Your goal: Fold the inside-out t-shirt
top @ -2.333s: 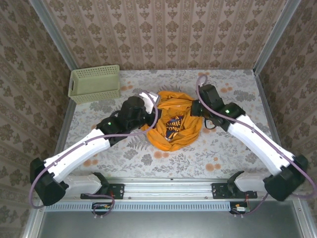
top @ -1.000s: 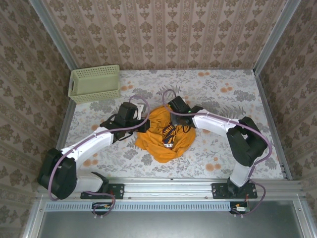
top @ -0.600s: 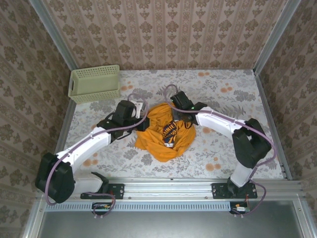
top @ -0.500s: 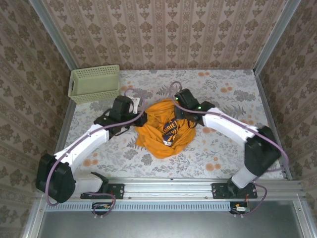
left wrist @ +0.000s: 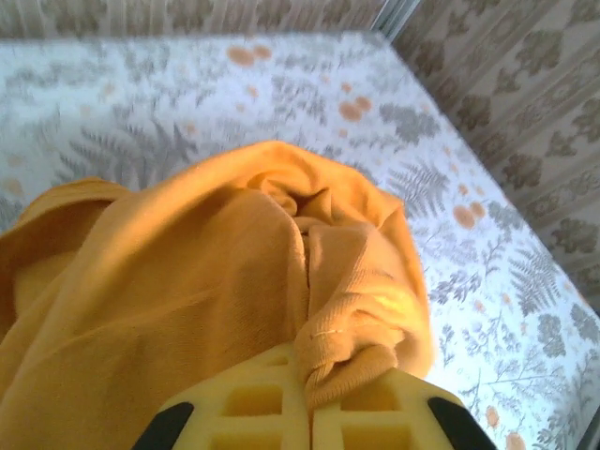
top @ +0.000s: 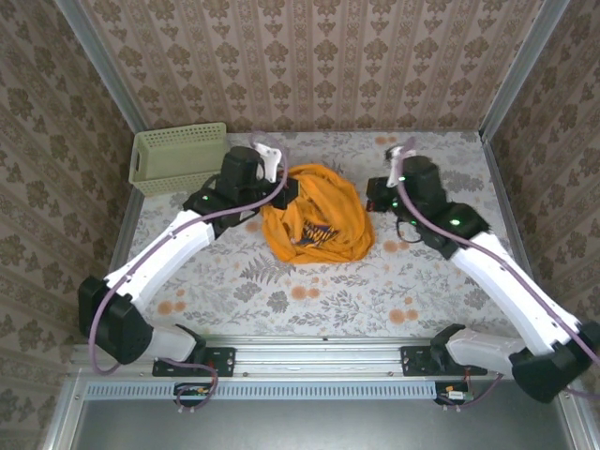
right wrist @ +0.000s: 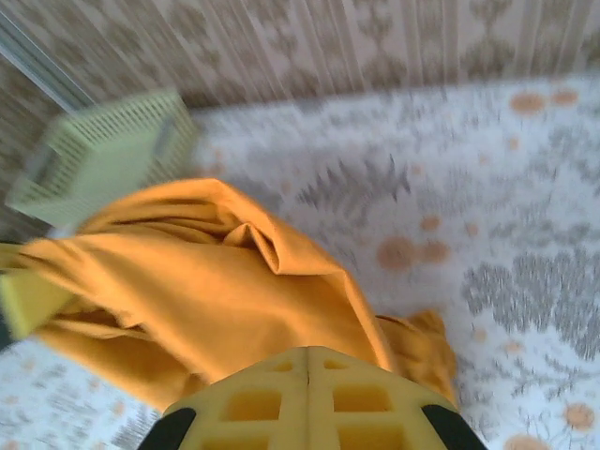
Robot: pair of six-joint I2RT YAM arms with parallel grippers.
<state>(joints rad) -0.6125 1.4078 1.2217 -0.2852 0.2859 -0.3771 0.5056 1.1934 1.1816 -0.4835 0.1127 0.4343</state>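
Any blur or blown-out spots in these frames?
Right wrist: motion-smeared throughout, the basket worst. Left wrist: t-shirt fairly sharp, one fold near the bottom edge overexposed, table behind it soft. Top external: sharp except for the motion-blurred right arm, evenly lit.

Your two arms are a matched pair: the left arm [top: 159,258] and the right arm [top: 511,277] are both built of smooth white link shells joined by chunky black joint housings. A thin purple cable [top: 278,159] runs along each arm, hanging in loose loops near the wrist and near the base. You can see a small green light [top: 457,221] on a black joint of the right arm. Each arm stands on a black bracket [top: 192,354] fixed to a silver metal rail [top: 319,364]. In your wrist views, the left gripper [left wrist: 309,412] and the right gripper [right wrist: 307,394] have bright yellow fingers [left wrist: 248,403] moulded with square recesses, with black parts at their outer corners.
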